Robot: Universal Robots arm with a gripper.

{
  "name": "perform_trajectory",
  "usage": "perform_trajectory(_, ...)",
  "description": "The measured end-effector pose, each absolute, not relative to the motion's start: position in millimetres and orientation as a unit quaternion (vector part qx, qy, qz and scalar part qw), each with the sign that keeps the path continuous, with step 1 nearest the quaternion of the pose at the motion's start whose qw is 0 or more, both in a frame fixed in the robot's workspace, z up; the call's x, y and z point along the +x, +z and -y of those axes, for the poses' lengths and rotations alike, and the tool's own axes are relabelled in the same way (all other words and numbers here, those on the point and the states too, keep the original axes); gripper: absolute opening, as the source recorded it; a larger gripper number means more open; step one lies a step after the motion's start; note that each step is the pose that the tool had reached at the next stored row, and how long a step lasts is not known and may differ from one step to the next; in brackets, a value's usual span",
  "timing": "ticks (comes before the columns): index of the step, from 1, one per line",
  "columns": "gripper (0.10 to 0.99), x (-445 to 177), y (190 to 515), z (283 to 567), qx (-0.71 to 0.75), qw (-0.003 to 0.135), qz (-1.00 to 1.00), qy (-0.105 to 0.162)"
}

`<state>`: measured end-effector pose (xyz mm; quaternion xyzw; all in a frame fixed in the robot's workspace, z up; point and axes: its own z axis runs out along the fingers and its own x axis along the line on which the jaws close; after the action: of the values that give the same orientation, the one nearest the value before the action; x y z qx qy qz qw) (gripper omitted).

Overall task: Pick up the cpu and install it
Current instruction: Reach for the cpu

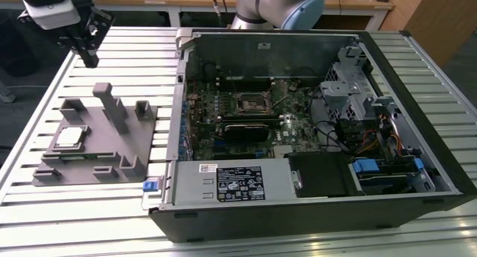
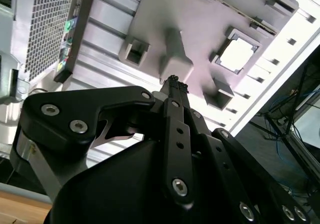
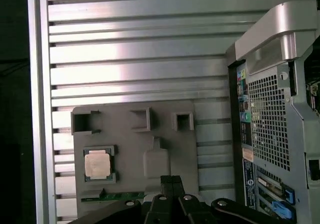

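Note:
The cpu [image 1: 69, 136] is a small pale square chip lying flat in a recess of the grey fixture plate [image 1: 97, 156] at the exterior view's left. Both wrist views look down on it, cpu [image 3: 97, 164] and cpu [image 2: 236, 54]. My gripper [image 1: 89, 58] hangs well above the slatted table, over the fixture near its tall post and apart from the chip. Its black fingers [image 2: 173, 84] are pressed together with nothing between them, also seen as gripper [image 3: 171, 180]. The black socket [image 1: 253, 103] lies on the motherboard inside the open computer case.
The open computer case [image 1: 313, 134] fills the exterior view's middle and right, with drive cages, cables and a power supply inside. One tall grey post rises from the fixture near the chip. A green memory stick [image 3: 115, 196] lies along the fixture's edge. Slatted aluminium table [image 1: 134, 50] surrounds everything.

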<state>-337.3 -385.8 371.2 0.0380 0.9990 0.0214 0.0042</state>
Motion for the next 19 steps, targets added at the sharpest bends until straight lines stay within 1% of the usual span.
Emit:
perform_trajectory(6, 0.106, -360, 369, 386, 0.038, 0.004, -0.999, 0.021)
perform_trajectory(19, 0.106, -389, 363, 390, 0.038, 0.004, -0.999, 0.021)
